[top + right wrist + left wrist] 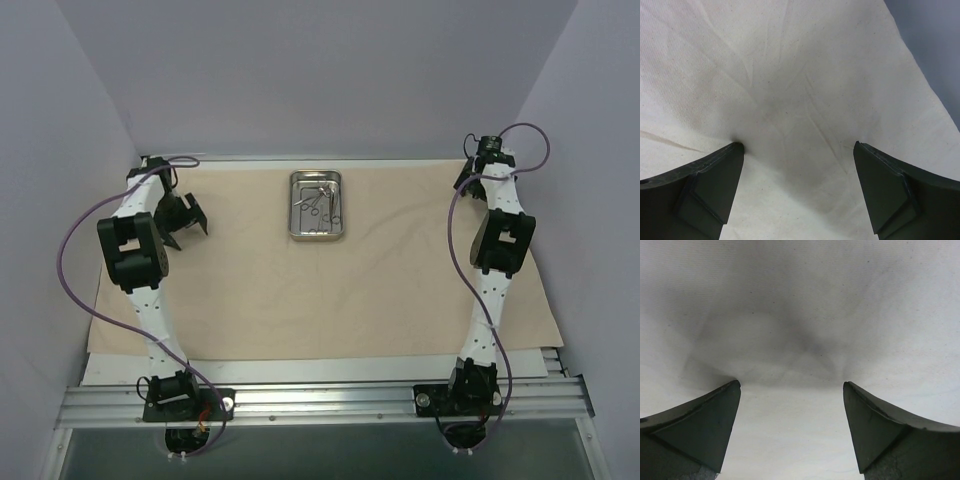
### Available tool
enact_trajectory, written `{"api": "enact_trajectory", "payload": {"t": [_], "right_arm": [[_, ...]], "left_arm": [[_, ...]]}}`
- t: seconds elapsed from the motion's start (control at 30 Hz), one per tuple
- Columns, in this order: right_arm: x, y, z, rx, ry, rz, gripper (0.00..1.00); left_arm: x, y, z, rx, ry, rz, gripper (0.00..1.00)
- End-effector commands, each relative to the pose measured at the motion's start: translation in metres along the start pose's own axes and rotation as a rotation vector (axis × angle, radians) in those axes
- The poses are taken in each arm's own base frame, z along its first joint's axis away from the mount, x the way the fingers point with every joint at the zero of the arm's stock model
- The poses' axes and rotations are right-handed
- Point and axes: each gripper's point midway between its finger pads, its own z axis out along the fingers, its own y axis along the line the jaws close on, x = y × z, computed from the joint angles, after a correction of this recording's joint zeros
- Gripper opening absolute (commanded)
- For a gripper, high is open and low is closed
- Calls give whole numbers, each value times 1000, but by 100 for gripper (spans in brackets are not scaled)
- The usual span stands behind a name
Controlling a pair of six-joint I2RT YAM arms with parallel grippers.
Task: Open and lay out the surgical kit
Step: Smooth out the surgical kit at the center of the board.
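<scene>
**A:** Kit status?

**B:** Beige cloth [320,300] is spread flat over most of the counter [330,371], with only light creases. The steel tray [318,238] sits on it at the far middle, long side pointing away from the arm bases. The forceps and tweezers [320,198] are all inside the tray, bunched in a loose pile. At this size I can't count them reliably.

**A:** Anything out on the cloth?

**B:** Only the tray. The instruments are inside its rim.

**A:** Left pincer?

**B:** Left pincer [791,385] is wide open with nothing between the fingers [705,425]. It's at the far left corner of the cloth, well away from the tray. The wrist view shows plain cloth below with a soft shadow between the tips. Tips are close to the fabric, but I can't tell whether they touch.

**A:** Right?

**B:** Same. Right pincer [799,145] has its jaws fully apart and is empty. It's over the far right corner, and the cloth edge runs diagonally through the upper right of its wrist view. Creases fan out under the tips. Contact is unclear here too.

**A:** Arms?

**B:** Both reach forward from their bases, one along each side of the cloth. The tray lies between them, nearer the far edge.
</scene>
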Motion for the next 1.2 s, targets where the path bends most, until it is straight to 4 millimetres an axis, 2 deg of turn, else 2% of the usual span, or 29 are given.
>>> {"api": "enact_trajectory", "payload": {"t": [0.0,0.03,0.07,0.1,0.13,0.17,0.2,0.3,0.33,0.4,0.43,0.47,0.5,0.53,0.6,0.67,0.8,0.87,0.97,1.17], "right_arm": [[13,-9,-8,53,52,-48,96],[10,-1,-17,37,44,-46,97],[0,5,-34,17,16,-34,97],[4,18,-44,2,12,-47,97],[4,21,-52,6,2,-43,97],[-4,24,-70,-3,-24,-28,98],[6,31,-73,-17,-7,-28,98],[15,45,-89,-90,20,-9,98],[33,49,-87,-96,61,-15,98],[44,60,-99,-139,79,-22,98],[69,66,-98,-141,124,-52,98],[72,70,-108,-165,120,-59,98],[78,78,-110,-191,125,-68,98],[99,80,-110,-187,156,-98,98],[109,80,-112,-197,167,-104,98],[133,85,-111,-186,199,-152,98],[149,78,-98,-154,218,-177,98],[153,75,-91,-127,228,-191,98],[148,79,-88,-129,222,-196,98],[134,97,-102,-169,185,-211,99]], "left_arm": [[-19,4,-31,-15,-71,-9,94],[-22,2,-45,-9,-100,-13,94],[-23,1,-54,-13,-117,-21,95],[-21,5,-59,-35,-131,-25,96],[-22,4,-76,-22,-173,-26,97],[-19,3,-80,-9,-183,-22,97],[-16,5,-82,-9,-185,-25,97],[4,15,-76,-34,-138,-36,97],[14,21,-67,-56,-104,-40,97],[25,30,-58,-79,-65,-59,97],[29,33,-55,-84,-55,-63,97],[40,38,-48,-96,-27,-65,97],[40,39,-44,-91,-33,-68,97],[43,40,-42,-77,-25,-74,97],[49,42,-31,-69,1,-60,97],[54,37,-21,-45,48,-47,97],[53,28,-7,-2,81,-31,97],[55,24,3,18,119,-29,96],[54,18,17,42,158,-21,96],[39,5,18,100,150,11,96]]}}
